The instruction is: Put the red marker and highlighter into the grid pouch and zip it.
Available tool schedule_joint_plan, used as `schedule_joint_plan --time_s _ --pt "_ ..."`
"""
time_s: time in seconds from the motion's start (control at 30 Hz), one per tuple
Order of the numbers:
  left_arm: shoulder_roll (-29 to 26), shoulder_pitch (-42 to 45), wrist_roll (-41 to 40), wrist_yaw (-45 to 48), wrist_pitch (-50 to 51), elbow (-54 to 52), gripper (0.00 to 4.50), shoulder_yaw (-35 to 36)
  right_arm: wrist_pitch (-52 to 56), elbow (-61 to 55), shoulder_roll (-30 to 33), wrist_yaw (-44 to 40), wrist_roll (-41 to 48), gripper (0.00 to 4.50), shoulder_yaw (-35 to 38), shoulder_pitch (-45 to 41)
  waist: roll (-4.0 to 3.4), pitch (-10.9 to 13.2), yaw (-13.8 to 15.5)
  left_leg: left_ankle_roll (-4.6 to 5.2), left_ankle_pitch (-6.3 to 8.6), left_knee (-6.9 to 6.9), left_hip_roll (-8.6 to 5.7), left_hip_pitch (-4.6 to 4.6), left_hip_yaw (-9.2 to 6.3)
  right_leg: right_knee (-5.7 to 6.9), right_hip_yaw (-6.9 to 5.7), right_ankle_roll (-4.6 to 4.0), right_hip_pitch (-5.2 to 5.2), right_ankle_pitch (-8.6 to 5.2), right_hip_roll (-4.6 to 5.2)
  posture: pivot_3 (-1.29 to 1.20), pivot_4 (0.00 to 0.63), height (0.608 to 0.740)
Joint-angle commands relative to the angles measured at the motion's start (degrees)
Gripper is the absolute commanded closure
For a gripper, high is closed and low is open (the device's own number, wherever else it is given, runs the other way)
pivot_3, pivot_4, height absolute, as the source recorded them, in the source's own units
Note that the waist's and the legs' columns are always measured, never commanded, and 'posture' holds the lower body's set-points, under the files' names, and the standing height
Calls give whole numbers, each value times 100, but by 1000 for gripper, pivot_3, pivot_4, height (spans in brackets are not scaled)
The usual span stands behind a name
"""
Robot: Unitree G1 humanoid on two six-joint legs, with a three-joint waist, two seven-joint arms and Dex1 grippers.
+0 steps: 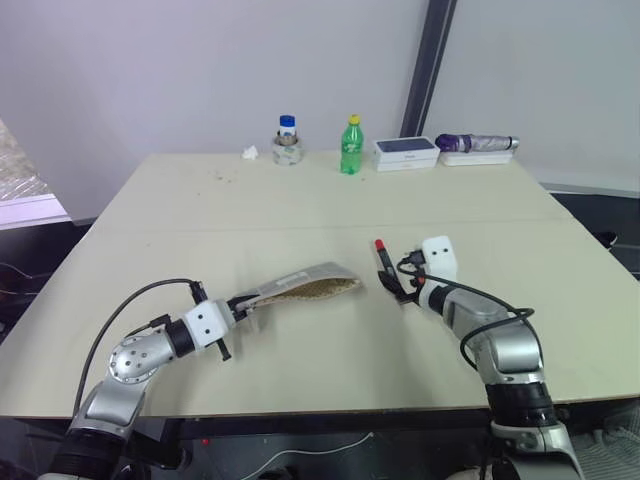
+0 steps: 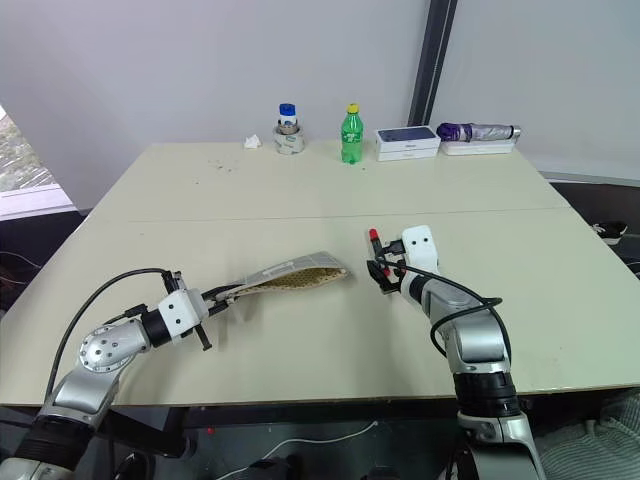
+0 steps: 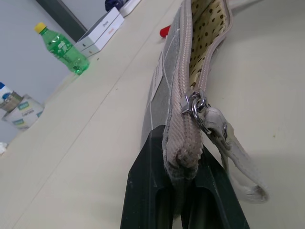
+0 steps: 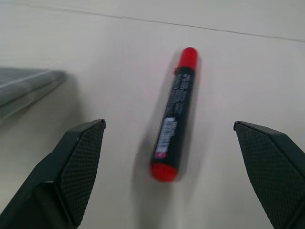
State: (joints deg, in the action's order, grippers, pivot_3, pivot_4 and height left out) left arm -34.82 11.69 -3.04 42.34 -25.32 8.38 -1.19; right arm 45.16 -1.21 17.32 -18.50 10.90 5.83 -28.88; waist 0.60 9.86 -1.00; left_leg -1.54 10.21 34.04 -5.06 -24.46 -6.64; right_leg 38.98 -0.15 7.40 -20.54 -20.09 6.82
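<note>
Left eye view: on the table (image 1: 330,205), the left gripper (image 1: 243,303) is pinched shut on the near end of the grid pouch (image 1: 305,286), whose zipper gapes open and whose far end rests on the tabletop. To the right of the pouch, the right gripper (image 4: 169,136) hovers with its fingers spread wide on either side of the red marker (image 4: 174,114), which lies flat. Beyond the pouch, at the far edge, stand a jar (image 1: 287,141), a green bottle (image 1: 351,146) and a white box (image 1: 406,153).
</note>
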Motion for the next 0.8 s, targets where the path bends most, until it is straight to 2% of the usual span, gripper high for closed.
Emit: schedule_joint_plan --time_s 0.03,0.2,0.33,0.47,0.5,0.63,0.8 --pt "-82 10 -69 -69 -50 -173 4500 176 -81 116 58 -50 -87 23 -229 -196 0 0 -4 0 0 0 0 0 0 0 0 0 0 0 0 0 150 740" --pt "-26 -34 -15 -136 -5 -291 4500 126 -147 499 -22 239 -273 23 -297 -341 0 0 -7 0 0 0 0 0 0 0 0 0 -1 0 0 0 150 740" --pt "-39 -71 -8 -161 0 -329 4500 117 -217 482 30 279 -326 1820 -301 -324 -1 0 -8 0 0 0 0 0 1 0 1 0 -2 0 0 0 150 740" --pt "-34 -66 26 -180 -38 -349 4500 82 -157 257 165 176 -254 3938 -206 -110 -1 0 5 0 0 -1 0 0 1 0 1 0 -3 0 0 0 150 740" --pt "-32 -61 29 -181 -44 -356 4500 77 -132 201 188 160 -232 4133 -187 -76 -1 0 10 0 0 -1 0 0 1 0 1 0 -2 0 0 0 150 740" --pt "5 33 57 -184 -39 -300 4500 38 -399 -618 412 -566 430 4130 184 246 -3 2 15 0 0 0 -1 -1 2 0 1 0 -2 0 0 0 150 740" --pt "15 99 95 -136 -116 -153 4500 -15 -715 -1887 976 -2091 1573 4130 504 991 -4 3 10 1 1 -1 0 -3 2 -1 0 1 -1 0 0 0 150 740"
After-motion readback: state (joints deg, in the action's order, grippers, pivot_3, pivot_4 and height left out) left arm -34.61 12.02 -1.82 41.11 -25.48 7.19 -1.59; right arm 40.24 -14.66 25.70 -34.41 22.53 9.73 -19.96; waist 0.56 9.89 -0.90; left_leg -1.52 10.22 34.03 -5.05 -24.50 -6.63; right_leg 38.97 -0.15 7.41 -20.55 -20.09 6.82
